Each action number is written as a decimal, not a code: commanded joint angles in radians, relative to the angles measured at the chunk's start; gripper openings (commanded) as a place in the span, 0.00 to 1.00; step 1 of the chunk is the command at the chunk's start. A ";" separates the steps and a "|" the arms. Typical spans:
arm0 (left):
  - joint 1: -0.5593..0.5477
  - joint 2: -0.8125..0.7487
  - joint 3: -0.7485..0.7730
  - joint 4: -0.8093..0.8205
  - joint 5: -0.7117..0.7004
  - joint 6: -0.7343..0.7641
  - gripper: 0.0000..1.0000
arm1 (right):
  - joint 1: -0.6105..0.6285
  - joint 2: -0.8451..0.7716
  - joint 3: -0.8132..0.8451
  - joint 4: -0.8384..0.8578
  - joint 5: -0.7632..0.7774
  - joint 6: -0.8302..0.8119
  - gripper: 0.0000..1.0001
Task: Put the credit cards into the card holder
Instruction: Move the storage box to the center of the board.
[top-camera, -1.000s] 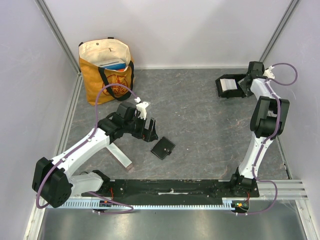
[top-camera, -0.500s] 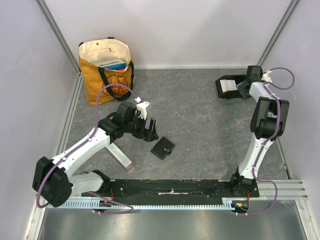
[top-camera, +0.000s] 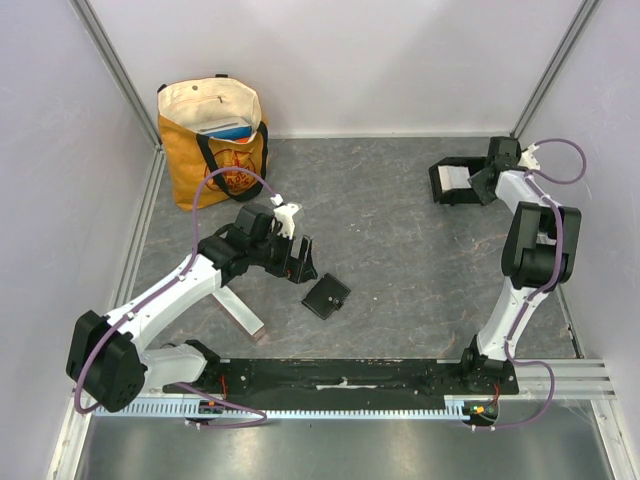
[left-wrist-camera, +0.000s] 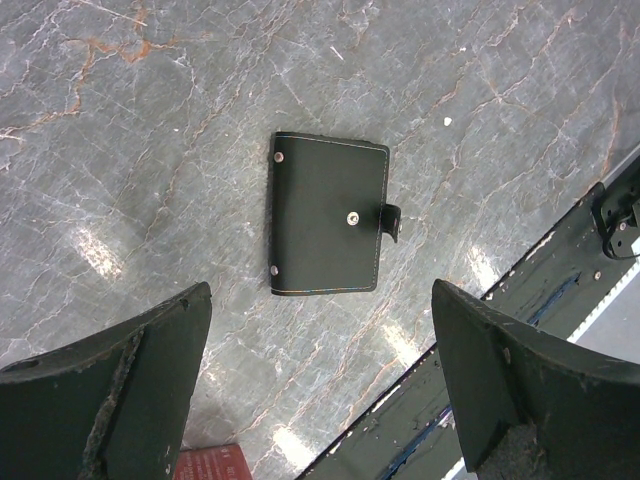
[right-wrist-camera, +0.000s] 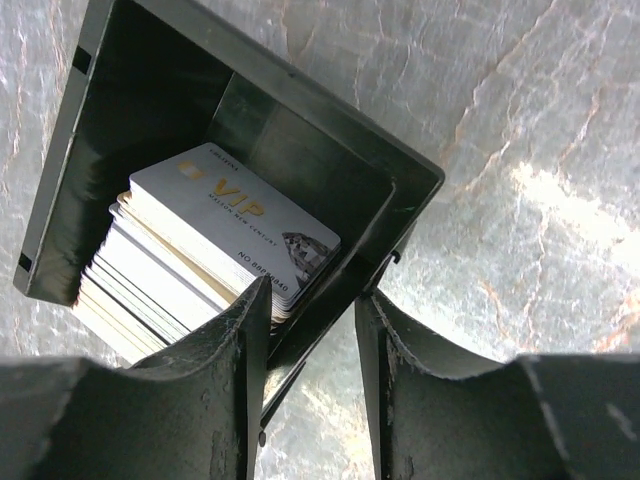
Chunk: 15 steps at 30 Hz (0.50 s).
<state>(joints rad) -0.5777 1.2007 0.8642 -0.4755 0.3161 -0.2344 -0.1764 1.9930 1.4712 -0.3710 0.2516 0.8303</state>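
The card holder (top-camera: 447, 190), a black low-walled tray, sits at the far right of the table. A stack of credit cards (top-camera: 458, 177) lies inside it, and the right wrist view shows a pale grey "VIP" card (right-wrist-camera: 220, 215) on top. My right gripper (top-camera: 482, 180) is at the tray's right end. In its wrist view the right gripper (right-wrist-camera: 313, 293) straddles the card holder's wall (right-wrist-camera: 330, 130), one finger inside by the cards and one outside, jaws partly closed with a gap still showing. My left gripper (top-camera: 300, 262) hangs wide open and empty left of centre.
A flat black folding wallet (top-camera: 326, 296) lies shut on the table just beyond the left gripper (left-wrist-camera: 320, 290), seen as the wallet (left-wrist-camera: 325, 210). An orange-and-cream tote bag (top-camera: 215, 140) stands at the back left. A pale bar (top-camera: 240, 312) lies under the left arm. The black base rail (top-camera: 350, 375) runs along the front.
My right gripper has moved left onto the card holder's end and its jaws have narrowed around the wall. The left arm has stayed still.
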 joint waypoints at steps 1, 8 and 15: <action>0.002 0.003 0.007 0.037 0.017 -0.025 0.96 | 0.032 -0.089 -0.075 -0.011 -0.011 0.012 0.44; 0.004 0.003 0.004 0.040 0.029 -0.029 0.96 | 0.084 -0.158 -0.184 0.000 -0.012 0.032 0.43; 0.004 0.008 0.004 0.041 0.026 -0.031 0.96 | 0.150 -0.253 -0.304 0.018 -0.017 0.078 0.42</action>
<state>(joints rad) -0.5781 1.2018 0.8642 -0.4686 0.3237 -0.2356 -0.0696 1.8111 1.2301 -0.3386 0.2481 0.8734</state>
